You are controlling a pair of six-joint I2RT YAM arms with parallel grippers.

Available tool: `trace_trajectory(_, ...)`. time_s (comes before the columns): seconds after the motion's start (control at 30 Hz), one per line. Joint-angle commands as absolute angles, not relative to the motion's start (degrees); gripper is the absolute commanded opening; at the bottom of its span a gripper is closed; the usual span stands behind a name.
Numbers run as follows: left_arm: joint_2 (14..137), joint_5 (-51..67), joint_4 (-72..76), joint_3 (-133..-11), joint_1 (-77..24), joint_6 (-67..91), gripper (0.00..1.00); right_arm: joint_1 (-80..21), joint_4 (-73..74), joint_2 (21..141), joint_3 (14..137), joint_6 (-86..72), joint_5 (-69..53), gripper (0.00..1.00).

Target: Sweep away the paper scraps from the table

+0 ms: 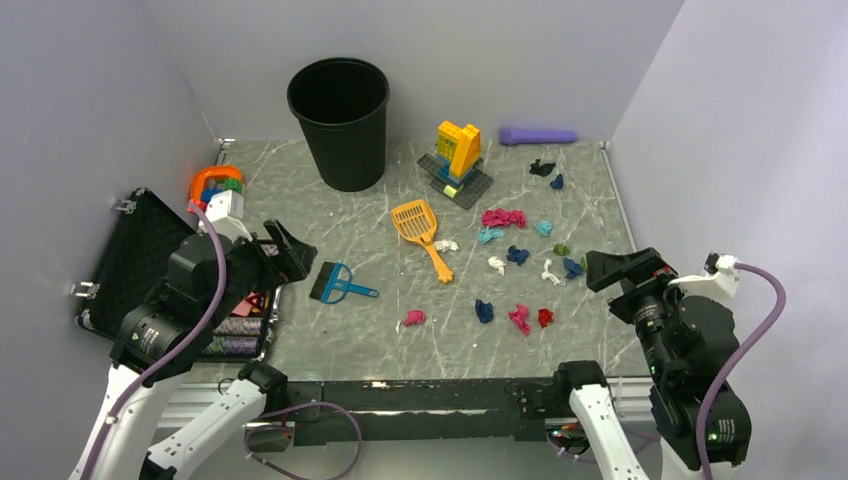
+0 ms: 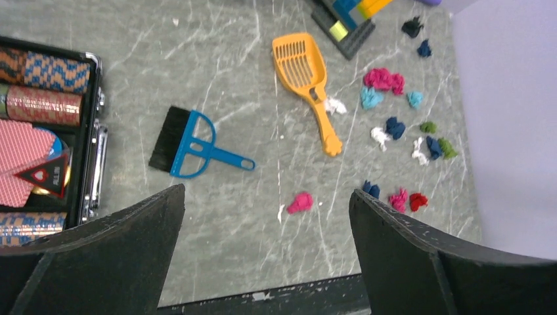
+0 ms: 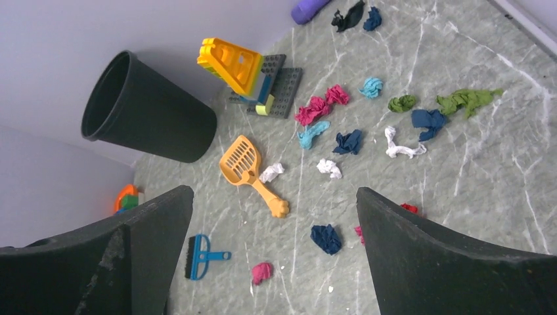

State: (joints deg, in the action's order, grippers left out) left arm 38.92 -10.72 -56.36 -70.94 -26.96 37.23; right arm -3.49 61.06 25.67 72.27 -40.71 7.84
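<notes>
Paper scraps [image 1: 517, 255], tiny crumpled wads in pink, red, blue, teal, green, white and black, dot the table's [image 1: 350, 330] right half, with one pink wad near the front edge. My left gripper [image 1: 288, 250] hangs over the left edge and my right gripper [image 1: 620, 268] over the right edge.

Left wrist: my fingers [image 2: 111, 249] gape wide, empty. I count about seventeen scraps, one blue brush [image 2: 190, 144], one orange scoop [image 2: 305, 72].

Right wrist: my fingers [image 3: 446, 262] are equally wide, empty. One black bin [image 3: 151, 111].

Plain pale lavender all round: back wall [image 1: 430, 45], left wall [image 1: 80, 100], right wall [image 1: 745, 120], closing in on three sides of the grey-green, white-veined tabletop [image 1: 345, 335]; light falls soft and even, shadows only faint
</notes>
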Motion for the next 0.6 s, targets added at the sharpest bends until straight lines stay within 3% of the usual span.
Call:
trace_trajectory(0.0, 35.78, -6.99, -55.24, -66.89, -26.89, 38.27, 0.99, -3.59, 62.3, 24.96, 72.08, -41.77, 8.79, 1.0)
trace_trajectory(0.57, 38.62, -3.57, -57.17, -62.24, -26.85, 45.74, 0.99, -3.6, 65.75, 25.84, 72.95, -42.3, 6.92, 1.0)
